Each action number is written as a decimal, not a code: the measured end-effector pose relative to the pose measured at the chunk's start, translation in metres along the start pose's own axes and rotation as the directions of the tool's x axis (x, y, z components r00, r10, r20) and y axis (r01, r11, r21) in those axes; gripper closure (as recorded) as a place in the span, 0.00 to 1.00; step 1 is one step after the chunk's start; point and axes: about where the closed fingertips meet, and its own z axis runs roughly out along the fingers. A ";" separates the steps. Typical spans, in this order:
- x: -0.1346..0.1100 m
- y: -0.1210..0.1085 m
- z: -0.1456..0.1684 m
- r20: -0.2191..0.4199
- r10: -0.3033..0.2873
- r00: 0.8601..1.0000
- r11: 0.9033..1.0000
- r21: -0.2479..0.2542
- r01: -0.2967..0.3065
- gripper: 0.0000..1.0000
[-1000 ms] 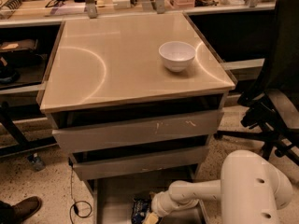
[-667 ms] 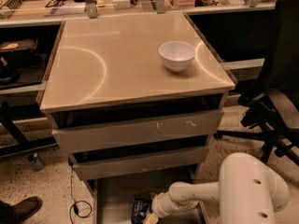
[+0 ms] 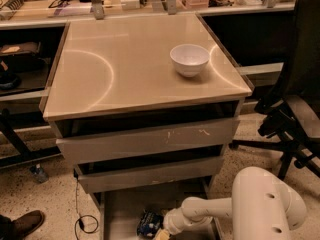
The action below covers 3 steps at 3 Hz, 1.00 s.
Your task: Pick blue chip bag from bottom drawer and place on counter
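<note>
Low at the bottom edge of the camera view, the gripper [image 3: 161, 234] sits inside the wide shallow grey-beige metal bottom drawer [image 3: 120, 209], which is pulled out at floor level. It is partly cut off by the frame, so I cannot tell whether it is holding anything.

- Small crinkled dark-blue foil chip bag [image 3: 149, 224]: lies on the drawer floor, just left of the gripper and very near it. Whether the two are in contact cannot be told.
- White tubular arm [image 3: 210, 211]: reaches leftward into the drawer from the large rounded white robot body [image 3: 265, 206] at lower right.
- Two closed drawers with tall plain face panels sit above the open one. The upper face [image 3: 150, 140] carries pale scratches (right of centre), and the lower face [image 3: 150, 173] is plain.
- Large square glossy beige counter [image 3: 130, 69]: a thin-rimmed surface with curved light reflections. It carries one round white bowl [image 3: 189, 60], upright, toward the right.
- Black office chair [image 3: 295, 109]: stands to the right of the cabinet.
- Long pale worktop [image 3: 60, 6] with metal posts: runs along the back and is cluttered with small items.
- Brown shoe [image 3: 25, 224]: on the speckled floor at lower left, with a thin black cable [image 3: 82, 219] looped between it and the drawer.
</note>
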 end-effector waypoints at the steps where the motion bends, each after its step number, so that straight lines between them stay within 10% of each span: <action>1: 0.000 0.000 0.000 0.000 0.000 1.000 1.000 0.000 0.000 0.36; 3: 0.000 0.000 0.000 0.000 0.000 1.000 1.000 0.000 0.000 0.82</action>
